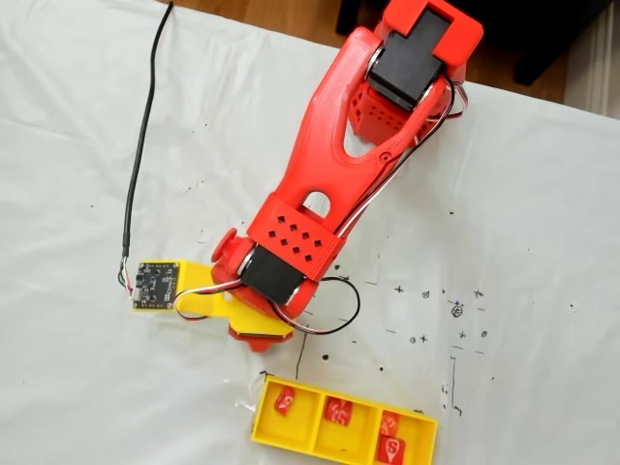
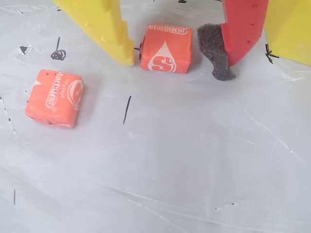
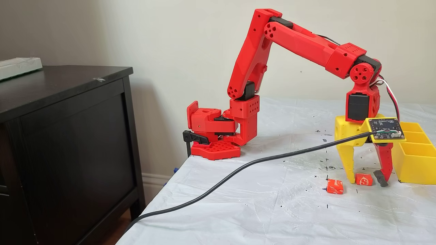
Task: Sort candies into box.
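In the wrist view my gripper stands open, low over the table, with an orange-red wrapped candy between its yellow finger and its red finger with a black foam pad. Neither finger touches the candy. A second candy lies loose to the left of the yellow finger. A fixed view from the side shows the same: gripper astride one candy, the other candy lying beside it. The yellow box holds one candy in its left compartment, one in the middle and two in the right.
The box stands just right of the gripper in a fixed view. A black cable runs across the white sheet to a circuit board on a yellow bracket at the wrist. A black cabinet stands past the table's left edge.
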You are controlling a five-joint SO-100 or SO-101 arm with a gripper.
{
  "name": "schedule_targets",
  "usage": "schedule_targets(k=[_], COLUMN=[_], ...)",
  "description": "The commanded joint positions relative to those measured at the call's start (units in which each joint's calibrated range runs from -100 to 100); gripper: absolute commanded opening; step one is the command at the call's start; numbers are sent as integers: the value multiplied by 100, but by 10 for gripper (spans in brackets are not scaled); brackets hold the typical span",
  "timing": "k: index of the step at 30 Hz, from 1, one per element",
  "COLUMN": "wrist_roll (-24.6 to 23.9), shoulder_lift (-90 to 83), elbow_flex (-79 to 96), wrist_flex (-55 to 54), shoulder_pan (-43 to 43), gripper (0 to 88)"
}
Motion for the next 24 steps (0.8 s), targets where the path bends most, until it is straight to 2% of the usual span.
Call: schedule_targets(k=[1,12,24], wrist_roll=[-15,-5,15], shoulder_lift=[-183,-183,-276], elbow_flex=[28,228,247], wrist_flex=[-33,-9,245], shoulder_pan=[-101,-137,-209], gripper=[204,240,212])
